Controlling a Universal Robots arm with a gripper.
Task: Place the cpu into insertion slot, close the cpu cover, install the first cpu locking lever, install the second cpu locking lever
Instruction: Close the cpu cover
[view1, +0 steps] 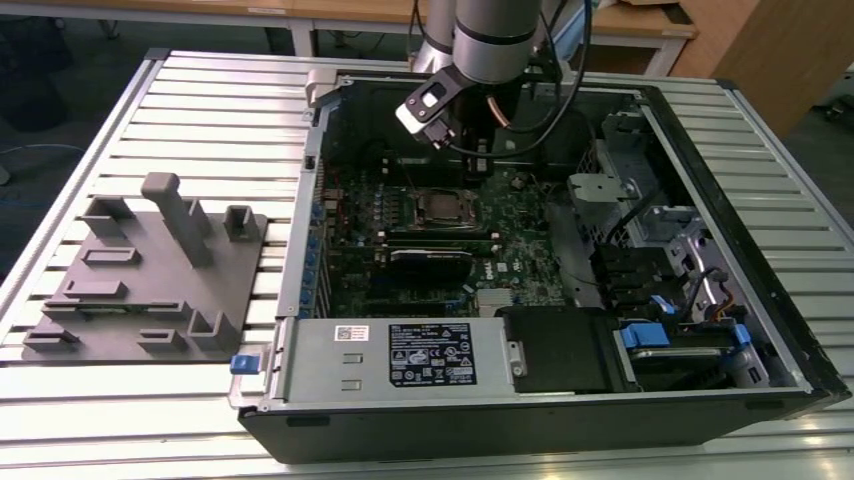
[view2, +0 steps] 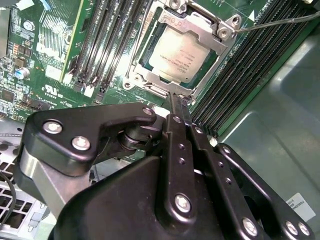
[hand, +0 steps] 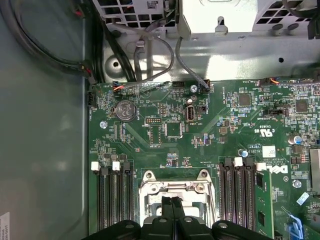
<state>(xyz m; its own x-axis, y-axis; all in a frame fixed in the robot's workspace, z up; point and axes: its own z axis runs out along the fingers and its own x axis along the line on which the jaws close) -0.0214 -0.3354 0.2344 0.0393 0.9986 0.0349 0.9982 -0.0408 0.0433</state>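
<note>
Hanging over the green board (view1: 514, 215), the hand (view2: 178, 100) is closed tight, holding nothing, its tip just beside the slot (view2: 134, 80). The cpu (view2: 182, 55) lies in the slot, in the middle of the green board, with the cover (view2: 175, 22) down over it.

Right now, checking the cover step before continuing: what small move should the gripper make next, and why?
Probably shift the shut gripper toward the lever. The cpu is seated, the cover lies flat over it, and the lever rod looks unlatched, sticking out past the cover's corner.
</note>
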